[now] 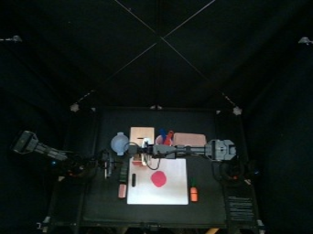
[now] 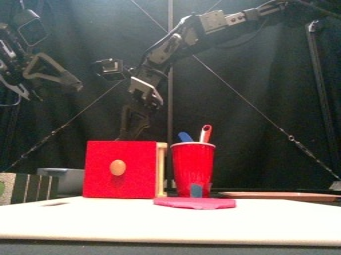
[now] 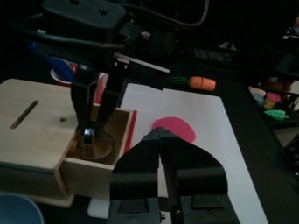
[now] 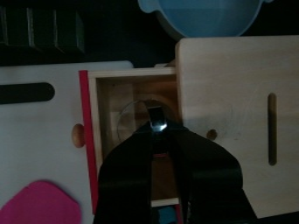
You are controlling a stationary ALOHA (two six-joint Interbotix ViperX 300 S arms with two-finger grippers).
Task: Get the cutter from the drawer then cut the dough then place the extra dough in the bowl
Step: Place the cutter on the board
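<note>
So we're on step one here: getting the cutter out. The pale wooden box (image 4: 233,96) has its red drawer front (image 4: 84,131) pulled out, and the round metal cutter with the wire handle (image 3: 100,147) is sitting inside the open drawer, not lifted yet as far as I can tell. The right gripper (image 4: 158,131) is reaching straight down into that drawer. Its fingers look drawn nearly together, pinched on the wire handle.

The left gripper (image 3: 163,140) hangs to the left of the box with its fingers together and nothing in them. It's off to the left of the white cutting board (image 3: 222,149), away from the flat red dough disc (image 3: 173,129). The board lies right in front of the box on the drawer side, and the dough on it looks uncut. The blue-grey bowl (image 4: 205,13) sits just beside the box, on the left arm's side, and I can't see any dough in it.

Next move, I'd guess: lift the cutter straight up so the ring clears the drawer walls, then carry it forward over the dough. The handle is thin, so the ring could swing or slip. I'd keep the lift slow, and the left arm may have to make room.
</note>
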